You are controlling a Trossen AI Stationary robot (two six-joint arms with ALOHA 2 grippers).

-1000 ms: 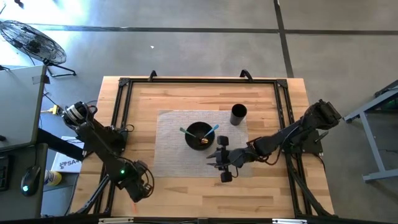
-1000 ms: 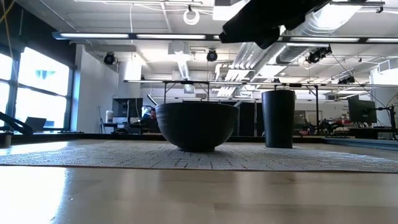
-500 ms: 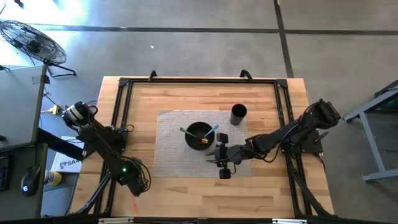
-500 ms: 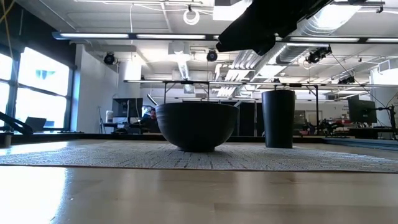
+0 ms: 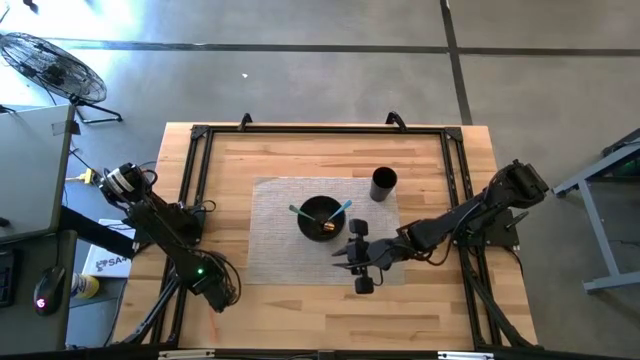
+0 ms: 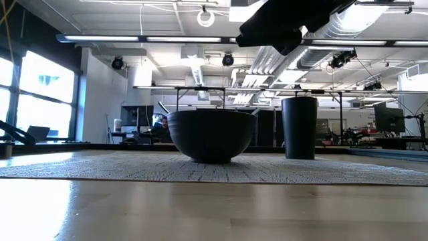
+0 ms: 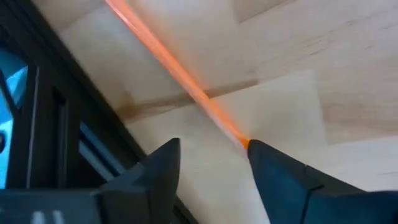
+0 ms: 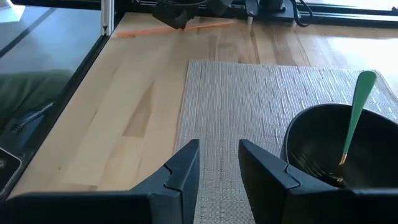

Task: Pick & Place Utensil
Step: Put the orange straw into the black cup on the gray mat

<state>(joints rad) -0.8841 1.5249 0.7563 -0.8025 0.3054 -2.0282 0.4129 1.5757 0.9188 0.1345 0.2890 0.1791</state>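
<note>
A dark bowl (image 5: 321, 217) sits in the middle of a woven grey mat (image 5: 275, 250) and holds a green-handled utensil (image 8: 354, 115) and a blue-handled one (image 5: 340, 209), with a tall dark cup (image 5: 384, 184) standing apart at the mat's far corner. The right gripper (image 5: 354, 256) hangs over the mat just beside the bowl, its fingers (image 8: 264, 168) slightly apart and empty. The left gripper (image 7: 211, 155) is low over the bare wood at the table's near left edge, fingers apart over the middle of an orange stick (image 7: 180, 81) lying by the black frame rail (image 5: 187, 180).

open left end effector (image 7: 211, 158) over orange utensil (image 7: 177, 71) on table (image 7: 336, 74).
</note>
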